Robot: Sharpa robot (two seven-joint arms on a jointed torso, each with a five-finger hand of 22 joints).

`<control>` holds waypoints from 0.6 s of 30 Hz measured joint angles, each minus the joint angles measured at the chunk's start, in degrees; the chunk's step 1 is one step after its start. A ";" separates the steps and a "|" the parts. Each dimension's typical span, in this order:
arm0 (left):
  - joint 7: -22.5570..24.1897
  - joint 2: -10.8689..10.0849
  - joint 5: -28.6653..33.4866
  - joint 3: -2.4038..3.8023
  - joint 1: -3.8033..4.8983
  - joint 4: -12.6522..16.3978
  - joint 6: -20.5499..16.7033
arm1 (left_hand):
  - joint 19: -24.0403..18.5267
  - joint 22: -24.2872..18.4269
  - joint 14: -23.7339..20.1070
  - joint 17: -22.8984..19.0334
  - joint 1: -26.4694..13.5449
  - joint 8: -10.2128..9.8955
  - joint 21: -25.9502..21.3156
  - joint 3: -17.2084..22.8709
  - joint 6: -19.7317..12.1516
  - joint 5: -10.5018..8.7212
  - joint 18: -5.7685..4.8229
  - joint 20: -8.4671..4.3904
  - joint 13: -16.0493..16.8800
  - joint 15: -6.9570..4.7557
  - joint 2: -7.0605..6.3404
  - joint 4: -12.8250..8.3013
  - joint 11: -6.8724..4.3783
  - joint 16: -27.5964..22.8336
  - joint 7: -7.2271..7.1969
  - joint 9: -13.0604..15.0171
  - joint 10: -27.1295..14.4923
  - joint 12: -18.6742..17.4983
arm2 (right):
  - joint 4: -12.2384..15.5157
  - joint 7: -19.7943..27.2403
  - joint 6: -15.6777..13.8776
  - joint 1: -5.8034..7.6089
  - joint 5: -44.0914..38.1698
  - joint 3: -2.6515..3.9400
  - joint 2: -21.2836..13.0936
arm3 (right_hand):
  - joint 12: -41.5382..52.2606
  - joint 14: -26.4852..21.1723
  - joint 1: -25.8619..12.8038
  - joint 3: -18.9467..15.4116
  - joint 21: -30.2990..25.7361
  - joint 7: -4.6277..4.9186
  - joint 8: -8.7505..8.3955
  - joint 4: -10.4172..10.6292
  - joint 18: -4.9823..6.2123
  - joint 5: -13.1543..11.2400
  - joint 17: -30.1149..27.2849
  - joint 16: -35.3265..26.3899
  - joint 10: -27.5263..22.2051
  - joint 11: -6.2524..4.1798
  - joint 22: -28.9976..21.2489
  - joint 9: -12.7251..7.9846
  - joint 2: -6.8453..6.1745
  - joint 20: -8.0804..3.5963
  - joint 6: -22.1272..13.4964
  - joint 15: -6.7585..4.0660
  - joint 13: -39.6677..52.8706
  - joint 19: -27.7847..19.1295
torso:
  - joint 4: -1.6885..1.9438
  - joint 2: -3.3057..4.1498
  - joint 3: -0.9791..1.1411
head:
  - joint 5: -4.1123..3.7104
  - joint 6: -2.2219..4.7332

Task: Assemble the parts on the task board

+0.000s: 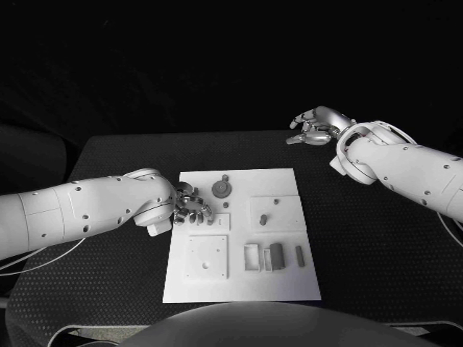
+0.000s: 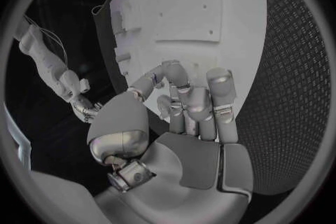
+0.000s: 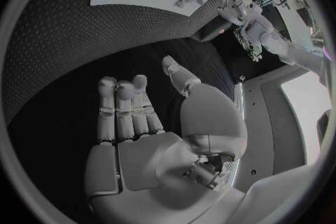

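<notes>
Head view: white board (image 1: 283,278) mid-frame on black tabletop (image 1: 377,253), small grey parts (image 1: 275,256) lying on it. Left hand (image 1: 190,206) at board's left edge, fingers curled in, grasp unclear. Right hand (image 1: 317,126) upper right, off board, fingers apart, empty.

1. The task board (image 1: 242,289) is plain white, with no pattern on its bare surface.
2. The table (image 1: 377,260) is black, covered in a fine, regular dotted or woven texture.
3. The parts on the board, among them a round one (image 1: 222,189) and a dark upright bar (image 1: 276,254), look grey against the white.
4. The left hand (image 1: 190,210) is silver with darker bands between its segments.
5. The right hand (image 1: 315,126) is the same silver.
6. Both arms, as the left arm (image 1: 75,217), are white, dotted with small dark holes.
</notes>
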 measured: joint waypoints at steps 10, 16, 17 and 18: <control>0.32 -0.30 0.59 0.00 0.01 -0.03 -0.01 | 0.00 -0.01 0.00 0.00 0.06 0.00 0.00 -0.02 0.00 -0.06 -0.12 0.00 -0.06 0.00 0.06 0.01 -0.01 0.00 0.00 -0.01 0.00 0.00 | -0.07 0.00 0.02 0.00 0.00 0.00 0.01 | 0.00 0.00 0.00 0.00 0.00 0.00 0.00 0.00 0.00 0.00 0.00 0.00 0.00 0.00 0.00 -0.05 0.00 0.00 0.00 0.01 -0.06 0.00 | 0.00 0.00 0.02 | 0.03 0.00; 0.54 -0.43 1.10 -0.02 -0.01 -0.04 -0.02 | 0.00 -0.01 0.00 -0.06 0.06 0.00 0.00 -0.07 0.00 -0.06 -0.18 0.00 -0.12 0.00 0.06 0.05 -0.01 0.00 0.00 0.04 -0.01 0.00 | -0.32 0.00 0.04 0.00 0.00 0.00 -0.03 | 0.00 -0.01 0.00 0.00 0.00 0.00 0.00 0.00 0.00 0.00 -0.04 0.00 0.00 0.00 0.00 -0.05 0.00 0.00 0.00 0.01 -0.06 0.00 | -0.02 0.00 0.02 | 0.07 0.00; 0.56 -0.46 1.14 -0.03 -0.02 -0.04 -0.03 | 0.00 -0.01 0.00 -0.05 0.06 0.00 0.00 -0.08 0.00 -0.06 -0.24 0.00 -0.12 0.00 0.06 0.04 -0.01 0.00 0.00 0.04 -0.01 0.00 | -0.33 0.00 0.05 0.00 0.00 0.00 -0.03 | 0.00 -0.02 0.00 0.00 0.00 0.01 0.00 0.00 0.00 0.00 -0.04 0.00 0.00 0.00 0.00 -0.05 0.00 0.00 0.00 0.02 -0.05 0.00 | -0.02 0.00 0.02 | 0.08 0.00; 0.58 -0.49 1.19 -0.03 -0.02 -0.04 -0.03 | 0.00 -0.01 0.00 -0.05 0.06 0.00 0.00 -0.09 0.00 -0.06 -0.36 0.00 -0.12 0.00 0.06 0.03 -0.02 0.00 0.00 0.04 -0.01 0.00 | -0.34 0.00 0.05 0.00 0.00 0.00 -0.04 | 0.00 -0.03 0.00 0.00 0.00 0.01 0.00 0.00 0.00 0.00 -0.04 0.00 0.00 0.00 0.00 -0.05 0.00 0.00 0.00 0.03 -0.06 0.00 | -0.02 0.00 0.03 | 0.10 0.00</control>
